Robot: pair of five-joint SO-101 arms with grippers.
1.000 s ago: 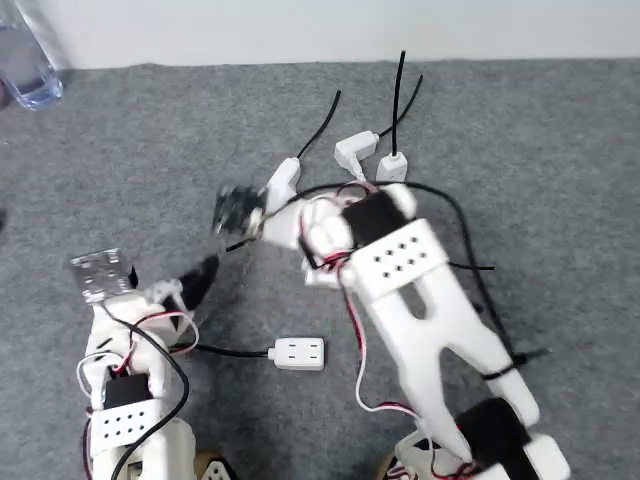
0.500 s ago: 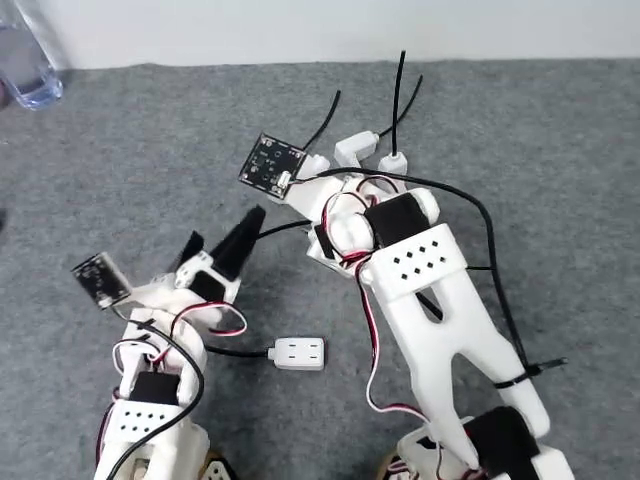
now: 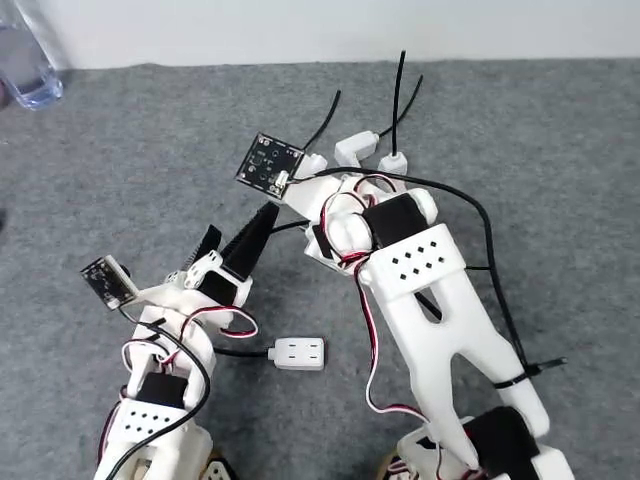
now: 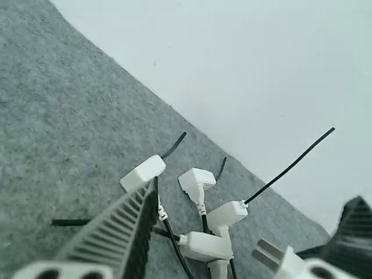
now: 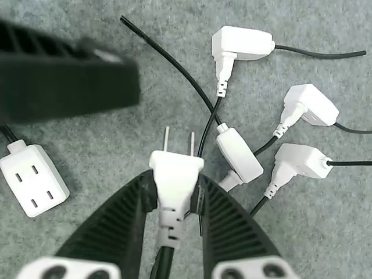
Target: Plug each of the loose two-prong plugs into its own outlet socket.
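on grey felt, plugs; white wall behind.

We see a grey, felt-like surface running back to a plain white wall. In the far left corner of the high view — right where the two meet — stands a clear, bluish container, cut off by the frame's edge.
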